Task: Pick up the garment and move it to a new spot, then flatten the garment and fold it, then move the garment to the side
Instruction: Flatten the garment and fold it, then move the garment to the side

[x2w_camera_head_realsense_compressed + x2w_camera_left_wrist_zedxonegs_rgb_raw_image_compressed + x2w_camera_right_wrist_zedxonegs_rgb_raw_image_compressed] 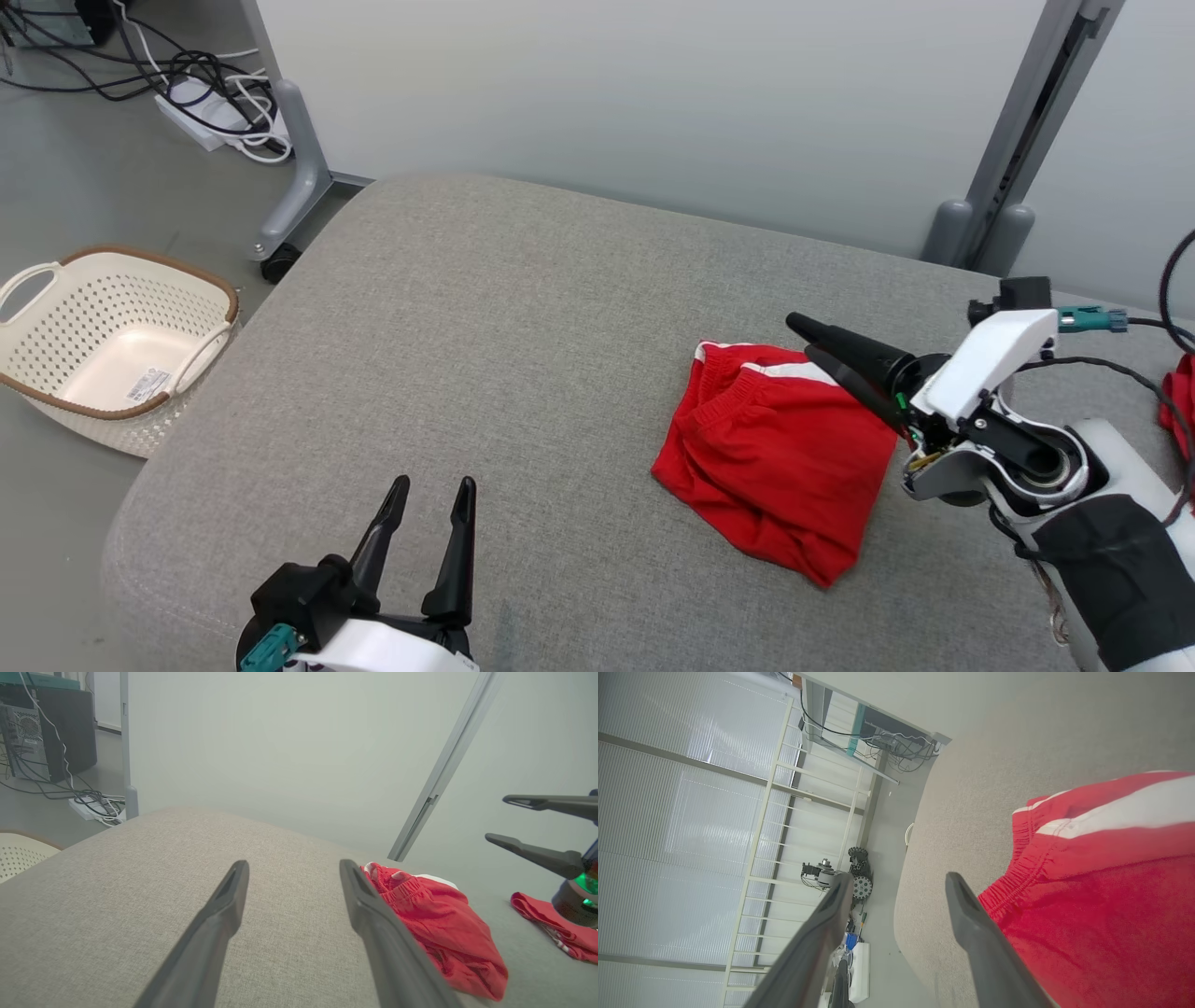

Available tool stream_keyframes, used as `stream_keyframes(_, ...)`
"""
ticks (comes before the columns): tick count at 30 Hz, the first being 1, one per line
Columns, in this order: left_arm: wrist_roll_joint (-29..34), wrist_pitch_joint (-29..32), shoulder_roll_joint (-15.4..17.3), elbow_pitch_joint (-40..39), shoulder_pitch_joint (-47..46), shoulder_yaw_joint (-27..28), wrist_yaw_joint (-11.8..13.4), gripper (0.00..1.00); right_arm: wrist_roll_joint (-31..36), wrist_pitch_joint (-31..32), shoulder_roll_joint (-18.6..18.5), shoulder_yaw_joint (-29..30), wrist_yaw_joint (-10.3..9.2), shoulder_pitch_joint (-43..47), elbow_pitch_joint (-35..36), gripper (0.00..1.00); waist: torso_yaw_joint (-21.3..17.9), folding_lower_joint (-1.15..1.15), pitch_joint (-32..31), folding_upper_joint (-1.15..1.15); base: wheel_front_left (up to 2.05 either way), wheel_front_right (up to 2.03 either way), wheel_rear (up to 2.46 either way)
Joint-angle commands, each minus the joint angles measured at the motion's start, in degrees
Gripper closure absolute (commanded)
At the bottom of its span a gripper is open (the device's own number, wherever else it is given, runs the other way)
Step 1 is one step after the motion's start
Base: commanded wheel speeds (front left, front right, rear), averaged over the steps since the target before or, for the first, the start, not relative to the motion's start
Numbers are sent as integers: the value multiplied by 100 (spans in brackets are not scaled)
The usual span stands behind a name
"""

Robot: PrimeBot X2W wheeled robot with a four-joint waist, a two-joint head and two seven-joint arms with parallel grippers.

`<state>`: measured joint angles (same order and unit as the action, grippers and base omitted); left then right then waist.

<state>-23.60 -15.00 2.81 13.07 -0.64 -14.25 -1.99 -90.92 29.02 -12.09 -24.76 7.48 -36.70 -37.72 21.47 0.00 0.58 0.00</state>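
Red shorts with a white side stripe lie bunched on the right half of the grey upholstered cushion, well in from its near edge. Their long axis runs obliquely, with the elastic waistband toward the far edge and the crumpled leg end toward the near right corner.

Right gripper: fingers spread wide with nothing between them, poised over the waistband end and pointing toward the cushion's left edge. In the right wrist view the cloth lies beside one finger, not within the gap; contact cannot be told.

Left gripper: likewise wide and empty, at the near left corner, well apart from the shorts, which lie to its right.

Judgement: the shorts are not yet flat, so flattening appears to be the step in hand. The right arm is much the nearer and need only drop onto the waistband, whereas the left must cross the cushion to reach the leg end.

A second red cloth lies at the right edge.
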Motion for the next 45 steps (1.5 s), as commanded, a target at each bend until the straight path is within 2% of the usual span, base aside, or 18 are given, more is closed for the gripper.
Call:
stream_keyframes(1, 49, -20, 20, 9, -1, 12, -28, 0, -27, -74, -109, 47, 5, 120, 116, 0, -64, 0, -42, 0, 0, 0, 0)
stream_keyframes(8, 32, -21, 22, 7, 5, 37, -33, 0, 545, -937, -650, 178, 6, 576, 823, 0, -195, 0, -56, 0, 0, 0, 0)
stream_keyframes(11, 36, -20, 22, -6, 22, 57, -37, 0, 781, -1297, -775, 101, 6, 749, 891, 0, -256, 0, -44, 0, 0, 0, 0)
stream_keyframes(14, 32, -20, 21, -17, 15, 51, -46, 0, 800, -1395, -851, 67, 6, 857, 794, 0, -314, 0, -14, 0, 0, 0, 0)
stream_keyframes(22, -7, -20, 22, -42, -81, -22, -9, 0, 509, -650, -661, -69, 10, 641, -705, 0, -256, 0, 131, 0, 0, 0, 0)
stream_keyframes(29, -24, -20, 22, -47, -122, -47, -6, 0, 645, -173, -522, -277, 10, 215, -1494, 0, -103, 0, 224, 0, 0, 0, 0)
stream_keyframes(39, -99, -21, 21, -72, -114, -81, 44, 0, 546, 142, -273, -273, 10, -39, -2170, 0, 146, 0, 315, 0, 0, 0, 0)
stream_keyframes(45, -118, -20, 21, -99, -104, -85, 64, 0, 345, 322, -144, -161, 10, -57, -2192, 0, 181, 0, 379, 0, 0, 0, 0)
